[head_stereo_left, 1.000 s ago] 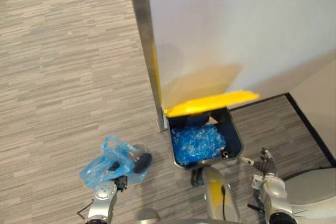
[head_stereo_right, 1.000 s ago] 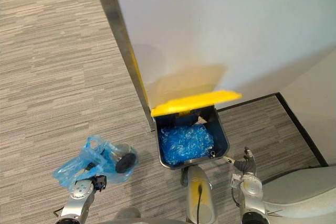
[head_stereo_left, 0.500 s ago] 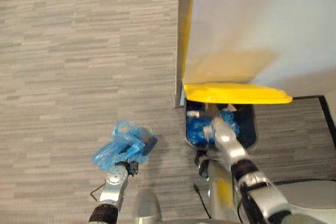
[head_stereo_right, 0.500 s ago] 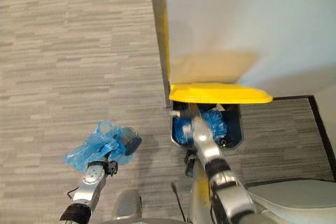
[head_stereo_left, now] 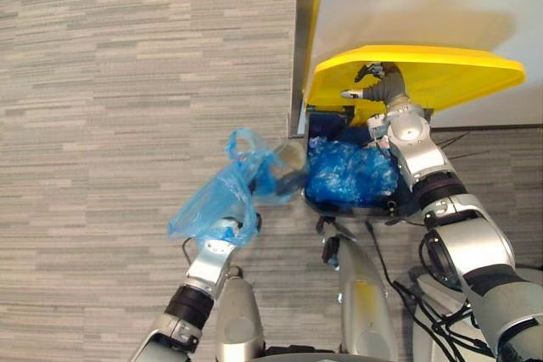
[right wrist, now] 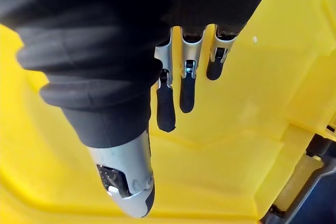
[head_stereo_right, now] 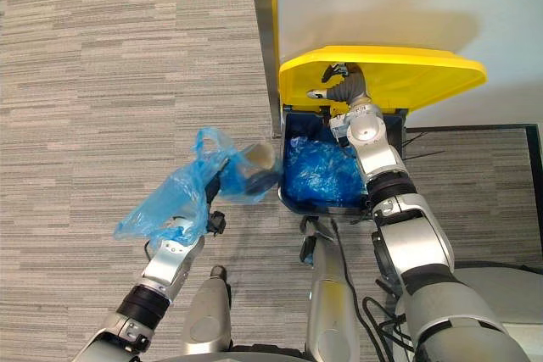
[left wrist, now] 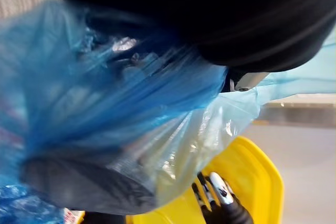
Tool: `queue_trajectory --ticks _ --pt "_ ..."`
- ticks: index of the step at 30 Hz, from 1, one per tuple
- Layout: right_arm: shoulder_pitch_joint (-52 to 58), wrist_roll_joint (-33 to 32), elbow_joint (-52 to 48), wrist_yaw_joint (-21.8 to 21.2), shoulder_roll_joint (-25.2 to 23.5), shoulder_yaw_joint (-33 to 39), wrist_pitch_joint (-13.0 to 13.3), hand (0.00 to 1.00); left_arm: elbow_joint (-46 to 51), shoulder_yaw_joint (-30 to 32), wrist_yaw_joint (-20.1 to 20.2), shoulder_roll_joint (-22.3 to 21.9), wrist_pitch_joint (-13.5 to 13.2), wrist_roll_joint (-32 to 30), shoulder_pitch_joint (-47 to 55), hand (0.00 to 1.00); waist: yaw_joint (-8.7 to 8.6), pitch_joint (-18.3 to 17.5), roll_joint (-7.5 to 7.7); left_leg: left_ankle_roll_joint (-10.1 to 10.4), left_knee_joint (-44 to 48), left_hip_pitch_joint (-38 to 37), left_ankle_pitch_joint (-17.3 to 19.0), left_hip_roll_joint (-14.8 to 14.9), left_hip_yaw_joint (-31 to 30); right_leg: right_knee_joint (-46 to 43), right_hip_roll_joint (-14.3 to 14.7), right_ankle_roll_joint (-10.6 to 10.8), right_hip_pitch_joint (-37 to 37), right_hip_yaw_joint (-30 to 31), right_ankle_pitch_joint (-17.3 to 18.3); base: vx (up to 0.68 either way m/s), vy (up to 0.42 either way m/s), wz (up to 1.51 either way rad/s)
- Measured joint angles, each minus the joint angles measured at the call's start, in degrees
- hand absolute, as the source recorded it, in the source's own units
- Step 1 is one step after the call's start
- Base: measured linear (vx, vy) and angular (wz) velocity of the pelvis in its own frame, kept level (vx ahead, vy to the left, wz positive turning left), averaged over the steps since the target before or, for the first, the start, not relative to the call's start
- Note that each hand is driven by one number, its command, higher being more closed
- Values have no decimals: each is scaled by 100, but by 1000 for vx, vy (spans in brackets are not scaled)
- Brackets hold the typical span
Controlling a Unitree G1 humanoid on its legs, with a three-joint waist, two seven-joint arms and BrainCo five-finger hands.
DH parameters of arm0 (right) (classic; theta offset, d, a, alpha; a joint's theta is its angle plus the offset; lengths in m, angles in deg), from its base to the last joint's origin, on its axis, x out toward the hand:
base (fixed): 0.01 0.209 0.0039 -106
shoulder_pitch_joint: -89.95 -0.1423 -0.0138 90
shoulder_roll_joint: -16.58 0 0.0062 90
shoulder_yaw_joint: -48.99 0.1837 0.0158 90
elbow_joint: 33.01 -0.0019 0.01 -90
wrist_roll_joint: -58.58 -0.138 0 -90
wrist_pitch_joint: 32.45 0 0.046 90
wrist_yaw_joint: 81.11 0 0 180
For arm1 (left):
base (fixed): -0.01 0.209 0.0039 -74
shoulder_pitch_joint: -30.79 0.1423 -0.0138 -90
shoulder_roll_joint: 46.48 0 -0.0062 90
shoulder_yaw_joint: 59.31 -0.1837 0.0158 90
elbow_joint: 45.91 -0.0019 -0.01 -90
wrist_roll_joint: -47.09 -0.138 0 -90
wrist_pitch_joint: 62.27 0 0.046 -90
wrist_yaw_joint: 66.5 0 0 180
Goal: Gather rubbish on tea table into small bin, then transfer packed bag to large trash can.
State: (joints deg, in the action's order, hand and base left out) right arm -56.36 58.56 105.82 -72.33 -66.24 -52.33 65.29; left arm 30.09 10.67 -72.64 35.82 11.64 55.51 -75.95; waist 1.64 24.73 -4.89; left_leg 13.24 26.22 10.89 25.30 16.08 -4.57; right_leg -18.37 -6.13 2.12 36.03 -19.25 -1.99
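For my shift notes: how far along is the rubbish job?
Done: the blue bag is packed and out of the small bin. In hand: the right hand props the yellow lid up; the left hand holds the bag beside the trash can. Left: drop it inside.

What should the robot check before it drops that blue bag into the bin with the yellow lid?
1. Yellow lid up: ok. The right hand props it from underneath, fingers straight.
2. Bin opening free: ok. Its blue liner lies uncovered.
3. Blue bag over the opening: not ok. It hangs beside the bin's left edge, above the floor.
4. Left hand holding the bag firmly: ok. The bag hangs from it, though the plastic hides how far its fingers are closed.
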Motion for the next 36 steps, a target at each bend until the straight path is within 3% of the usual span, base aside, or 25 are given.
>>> queue_trajectory --ticks 8,12,14,18,19,28,36 --pt "-681 65 -5 -11 185 -306 -47 0 -152 -880 -35 -422 -74 100 -1567 100 -244 239 42 -46 109 -37 84 -56 193 -46 6 -3 67 175 -5 1 0 -9" --pt "-1056 119 -33 -13 375 -325 -47 0 -1136 -944 -256 -616 -51 9 -2342 100 -448 393 45 -103 236 26 197 -119 467 -51 58 17 291 436 -79 9 2 -35" --pt "-1125 118 -93 -11 588 -326 -47 0 -1638 -897 -361 -645 -14 -91 -2664 100 -464 436 74 -107 288 117 239 -125 610 -46 104 -19 467 561 -134 32 2 -34" --pt "-1475 107 -200 -14 832 -532 -52 0 -2778 -620 -538 -670 230 -310 -3321 100 -645 526 82 -72 291 389 272 -109 795 -40 224 -19 893 708 -177 58 -31 -25" --pt "-1511 104 -284 -16 854 -550 -52 0 -2928 -578 -542 -674 252 -330 -3408 0 -667 526 81 -73 290 442 273 -112 811 -41 239 -24 968 733 -181 81 -34 -28" --pt "-1702 -281 -1201 -9 927 -864 51 0 -4284 -101 -472 -747 569 -959 -4177 0 -811 623 84 -59 487 1022 426 -52 962 52 437 -55 1600 905 -315 74 -14 -16" --pt "-1235 -185 -1666 -88 786 -925 103 0 -4285 -13 -264 -739 758 -1734 -3781 0 -814 622 87 -47 229 722 411 -57 1114 30 505 -113 1516 984 -342 99 12 -9"
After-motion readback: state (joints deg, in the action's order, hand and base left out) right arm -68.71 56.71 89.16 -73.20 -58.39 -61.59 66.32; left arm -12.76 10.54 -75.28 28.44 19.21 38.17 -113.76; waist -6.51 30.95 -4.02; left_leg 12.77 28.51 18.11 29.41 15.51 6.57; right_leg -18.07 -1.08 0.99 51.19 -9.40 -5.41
